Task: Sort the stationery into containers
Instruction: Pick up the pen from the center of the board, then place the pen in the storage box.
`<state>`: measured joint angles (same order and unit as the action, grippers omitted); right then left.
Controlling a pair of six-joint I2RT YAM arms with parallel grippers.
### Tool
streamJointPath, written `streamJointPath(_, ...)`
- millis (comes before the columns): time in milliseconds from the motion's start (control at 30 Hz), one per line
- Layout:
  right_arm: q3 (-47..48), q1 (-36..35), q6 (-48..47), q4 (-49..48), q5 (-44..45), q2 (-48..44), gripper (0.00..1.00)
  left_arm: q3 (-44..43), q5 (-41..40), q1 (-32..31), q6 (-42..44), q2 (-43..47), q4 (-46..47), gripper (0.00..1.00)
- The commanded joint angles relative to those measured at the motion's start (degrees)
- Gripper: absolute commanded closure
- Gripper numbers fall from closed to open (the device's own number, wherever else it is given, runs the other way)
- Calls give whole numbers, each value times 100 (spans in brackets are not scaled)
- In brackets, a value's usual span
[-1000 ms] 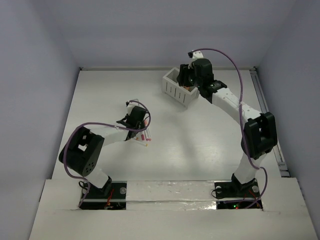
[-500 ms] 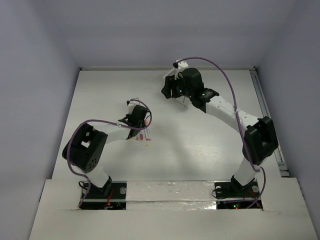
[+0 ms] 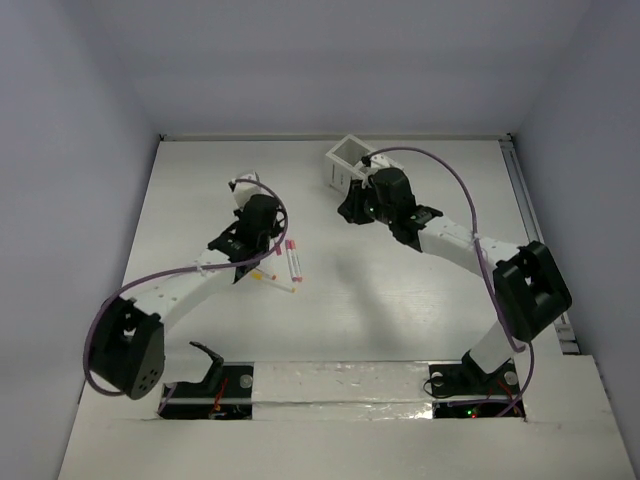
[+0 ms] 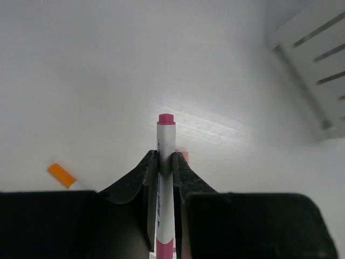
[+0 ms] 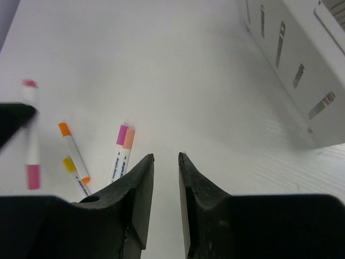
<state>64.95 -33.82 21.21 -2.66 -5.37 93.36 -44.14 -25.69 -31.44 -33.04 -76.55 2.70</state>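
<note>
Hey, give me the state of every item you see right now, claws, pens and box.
Left claw: shut on the magenta pen.
Right claw: open, empty.
Magenta pen: clamped in left claw.
Orange-ended pen: lying loose on table.
Yellow-ended pen: lying loose.
Pink and peach pens: lying side by side.
White box: upright, contents hidden.

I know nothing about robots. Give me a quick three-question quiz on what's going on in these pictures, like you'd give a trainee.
1. True or false: the left end effector grips a white pen with magenta ends.
2. What sits between the jaws of the right end effector? A) a pen B) nothing C) a cap
3. Which arm's end effector is nearer the white box?
Key: 1 true; 2 B; 3 the right arm's.
</note>
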Motion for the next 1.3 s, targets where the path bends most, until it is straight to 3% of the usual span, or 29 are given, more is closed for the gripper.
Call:
streamJointPath(0,-289,-37,330,-727,132,-213,68,-682,-270,-29,34,501,38,100)
streamJointPath(267,-1264,-37,753,-903,887,-1091,67,-2964,231,-29,385,-807,441,100)
streamJointPath(400,-1818,-89,832,-1017,634,-1584,68,-4206,450,-29,535,-1852,530,100)
streamJointPath(567,-2564,-195,876,-1386,-15,-2101,97,-5532,644,-29,491,-3154,609,100)
streamJointPath(867,-3032,-248,867,-1475,-395,-2507,100,-7054,724,-81,544,-4533,1021,100)
streamJointPath(1067,-3014,-248,779,-1457,-439,-2481,100,-7309,460,-265,921,-5078,1751,100)
streamJointPath(1267,-3076,-248,621,-1414,-264,-2647,100,-7987,372,-328,1124,-5818,1673,100)
